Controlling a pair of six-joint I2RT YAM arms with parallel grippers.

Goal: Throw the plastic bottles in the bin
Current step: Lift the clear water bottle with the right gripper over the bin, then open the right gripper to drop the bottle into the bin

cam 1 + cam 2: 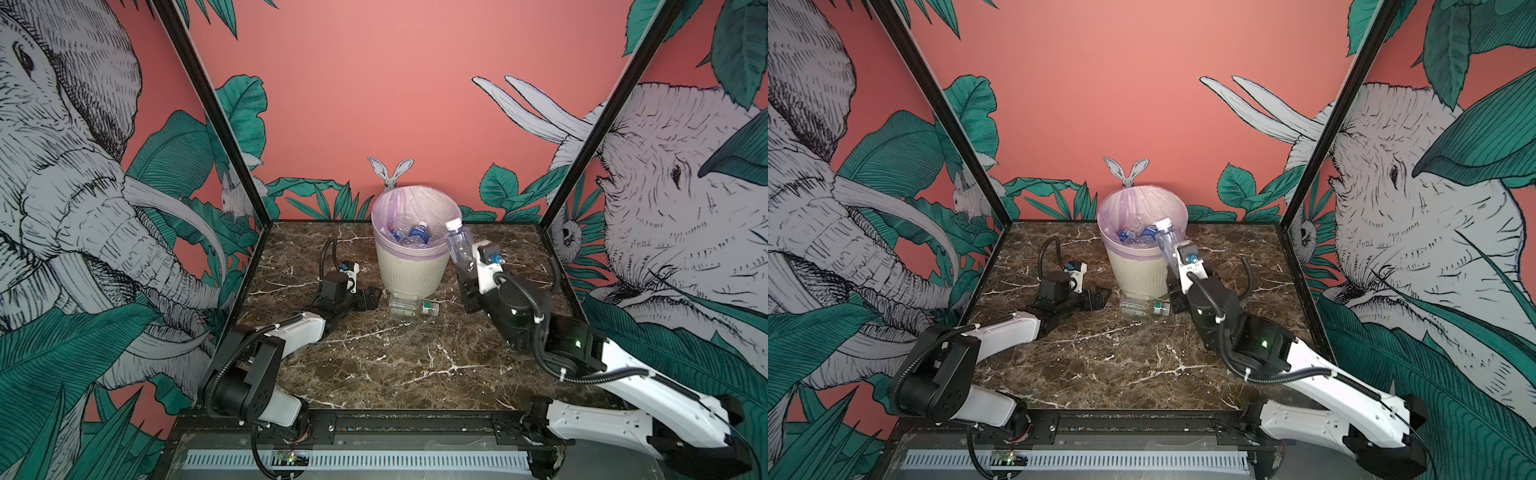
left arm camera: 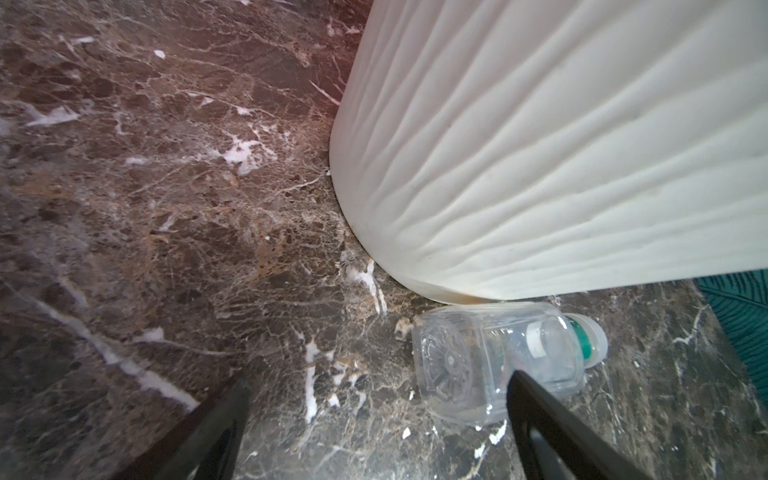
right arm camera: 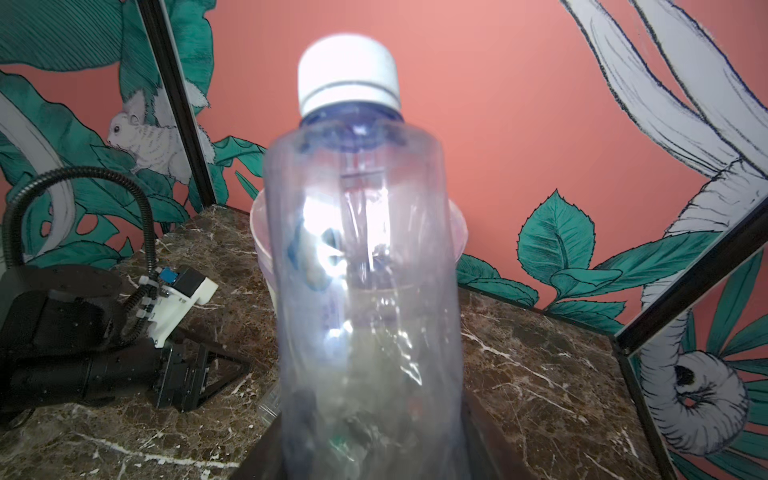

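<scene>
Right wrist view: the white-capped bottle [image 3: 365,257] fills the frame, cap up, its lower body clenched in the right claw [image 1: 465,270].
Where it hangs: in both top views it is raised off the table [image 1: 374,365] and tilted a little. It is just beside the rim of the bin [image 1: 409,266] on the right arm's side, not clearly over the opening.
Bin: upright at the back of the table, lilac liner folded over its rim, with several blue-labelled bottles [image 1: 417,235] already inside.
Left on the table: one green-capped bottle [image 2: 494,361] lies on its side, touching the foot of the bin on the near side. No other loose bottle shows.
Left claw [image 2: 378,380]: released, fingers spread wide and low over the table, pointing at the foot of the bin. The lying bottle sits by one finger, not between the two.
Step in hand: by the look of it, the carry to the bin, with one more bottle to follow.
Next move: likely to bring the bottle over the rim and above the liner's mouth, then let go. Released from here, it could strike the rim and fall outside.
After that: the left claw would need to shift sideways to straddle the lying bottle across its body.
</scene>
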